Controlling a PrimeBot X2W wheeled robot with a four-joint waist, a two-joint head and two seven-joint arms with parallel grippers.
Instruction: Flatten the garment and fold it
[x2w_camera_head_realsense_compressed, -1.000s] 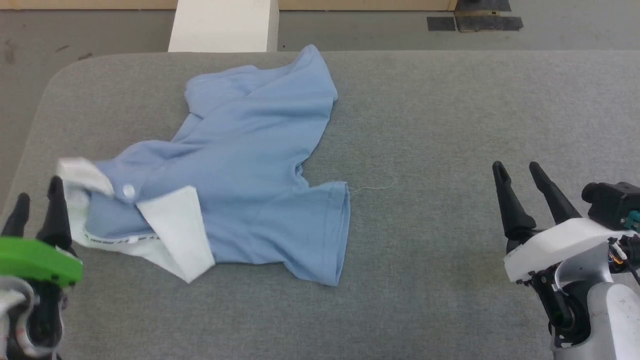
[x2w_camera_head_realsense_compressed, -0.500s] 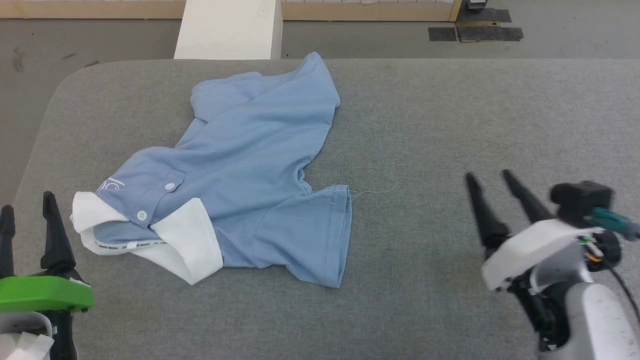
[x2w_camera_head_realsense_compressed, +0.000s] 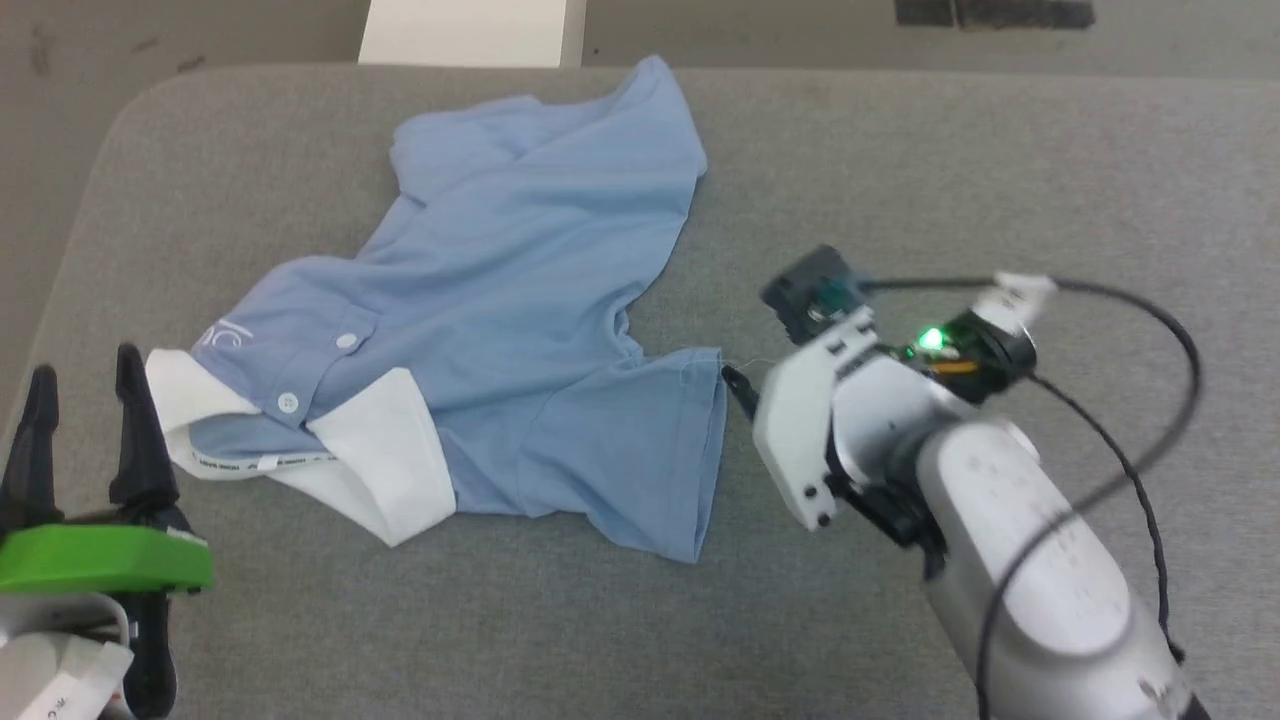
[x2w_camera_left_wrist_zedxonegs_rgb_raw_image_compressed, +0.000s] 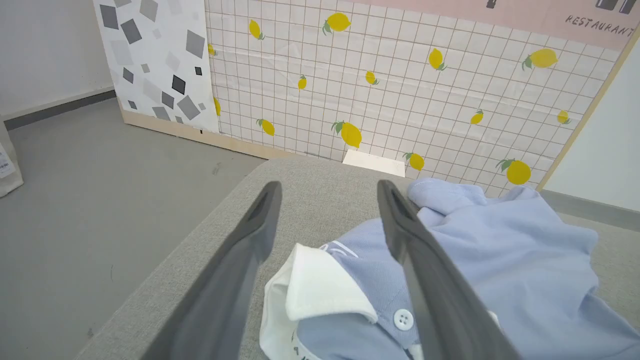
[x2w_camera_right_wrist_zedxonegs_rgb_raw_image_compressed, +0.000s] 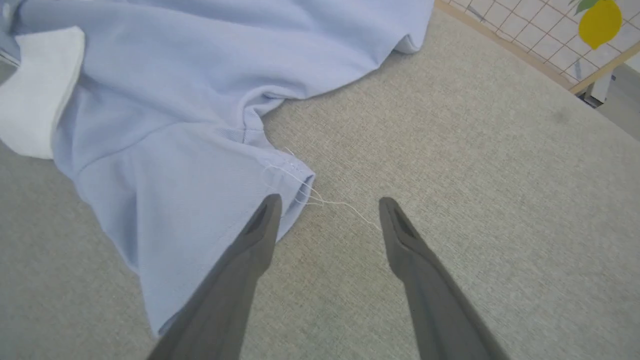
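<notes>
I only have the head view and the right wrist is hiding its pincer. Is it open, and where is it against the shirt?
Observer: The right wrist view shows the right pincer open. One finger is over the hem corner of the shirt sleeve, and the other is over bare table.
Operator: Is it holding cloth?
Observer: No. Between the fingers there is only a loose white thread trailing off the hem.

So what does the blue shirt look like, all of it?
The shirt is a light blue, soft-looking knit polo with a white collar, two white buttons and a small white logo. It lies rumpled and unfolded on the grey table, collar toward the robot's left. A loose thread trails from one sleeve hem, beside the open right gripper.
</notes>
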